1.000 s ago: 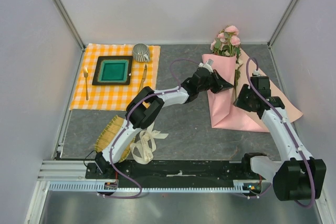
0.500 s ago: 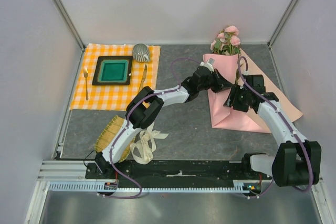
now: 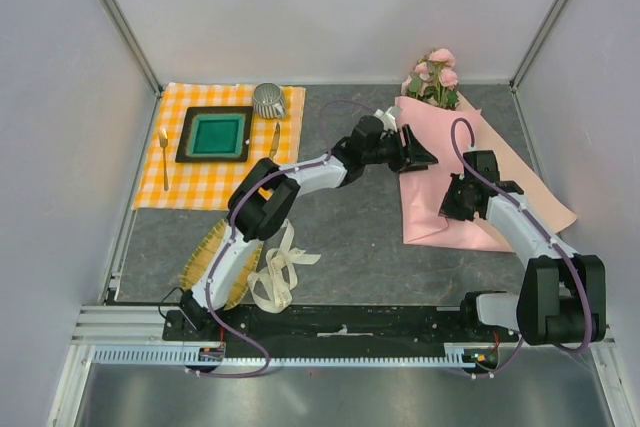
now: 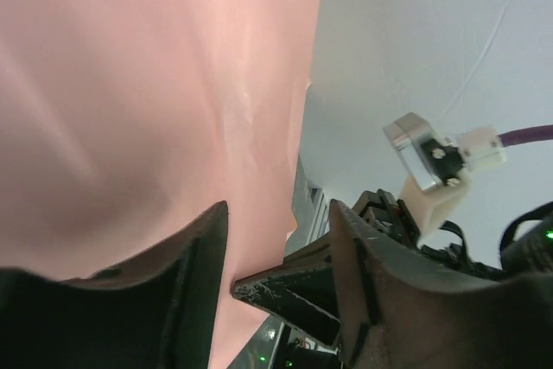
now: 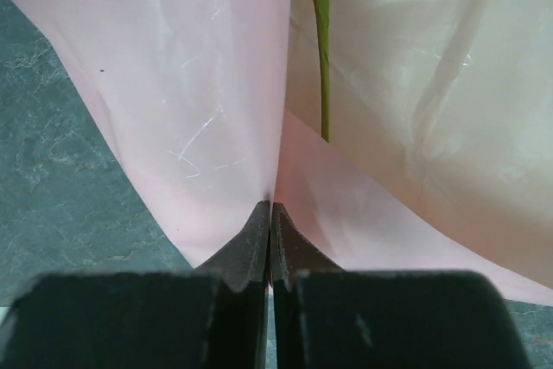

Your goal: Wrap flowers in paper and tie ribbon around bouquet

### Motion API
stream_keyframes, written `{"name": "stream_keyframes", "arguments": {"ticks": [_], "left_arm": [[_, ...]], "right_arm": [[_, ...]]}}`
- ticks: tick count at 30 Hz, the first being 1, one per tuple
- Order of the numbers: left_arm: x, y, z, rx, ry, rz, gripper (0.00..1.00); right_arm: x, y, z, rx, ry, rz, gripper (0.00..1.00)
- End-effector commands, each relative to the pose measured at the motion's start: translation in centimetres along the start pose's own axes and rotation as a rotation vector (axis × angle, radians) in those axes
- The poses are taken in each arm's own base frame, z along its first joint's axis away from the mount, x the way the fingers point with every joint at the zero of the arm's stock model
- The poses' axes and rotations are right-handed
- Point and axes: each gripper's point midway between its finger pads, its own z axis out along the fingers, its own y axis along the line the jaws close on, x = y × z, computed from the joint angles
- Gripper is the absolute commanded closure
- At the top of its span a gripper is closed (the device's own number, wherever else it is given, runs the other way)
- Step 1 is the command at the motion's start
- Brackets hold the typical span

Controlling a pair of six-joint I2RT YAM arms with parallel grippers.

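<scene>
one large sheet of paper (image 3: 425, 215) at the right side of the table (image 3: 350, 217), left flap folded toward the middle, not yet a closed cone. likely to spring flat, with the left gripper (image 3: 420, 152) parted beside that flap and gripping nothing. right gripper (image 3: 449, 207) pinched shut on the paper's lower fold; may tear the thin sheet or drag it off the stems if pulled hard. flowers (image 3: 433, 75) at the far end, heads past the edge; could slide out while loose. ribbon (image 3: 275, 277) well apart, looped near the table's near edge, untouched. single green stem (image 5: 321, 58) just beside the pinch; easy to nip.
</scene>
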Motion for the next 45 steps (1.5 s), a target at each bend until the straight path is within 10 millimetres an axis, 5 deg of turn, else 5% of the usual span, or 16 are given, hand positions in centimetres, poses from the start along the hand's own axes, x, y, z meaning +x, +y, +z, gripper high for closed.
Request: {"name": "stream_keyframes", "arguments": {"ticks": [1,7,10,22,28,31,35,38,43,45], "left_arm": [[-4.3,-3.7,-3.3,0.085,-0.069,0.129,0.54],[-3.6,0.9,-1.5,0.109,-0.014,0.04,0.91],[-3.4,3.4,-0.9,0.094,-0.025,-0.011,0.97],[-7.4,9.9,0.5,0.08,-0.101,-0.147,0.98],[-6.9,9.8,0.4,0.078,-0.083,-0.131,0.98],[-6.5,10.1,0.4,0.071,-0.069,-0.136,0.98],[-6.5,10.2,0.4,0.067,-0.064,-0.139,0.98],[-6.3,10.3,0.4,0.062,-0.058,-0.145,0.98],[-6.5,10.5,0.3,0.046,-0.077,-0.158,0.98],[-6.7,10.5,0.2,0.036,-0.087,-0.163,0.98]], "right_arm": [[-1.3,0.0,0.4,0.012,-0.04,0.014,0.95],[-1.3,-0.1,0.4,0.013,-0.049,0.013,0.95],[-1.4,-0.1,0.3,0.014,-0.053,0.006,0.95],[-1.2,-1.7,1.2,0.091,-0.044,-0.001,0.93],[-2.2,-1.0,0.0,0.086,-0.057,-0.019,0.68],[-3.9,-0.8,-2.4,0.11,-0.109,-0.046,0.54],[-6.6,2.0,-7.3,0.097,-0.25,-0.134,0.35],[-6.1,6.1,-8.1,-0.016,-0.254,-0.204,0.34],[-0.8,12.6,-4.7,-0.36,-0.028,-0.256,0.41],[-0.2,14.2,-3.0,-0.446,-0.001,-0.238,0.48]]}}
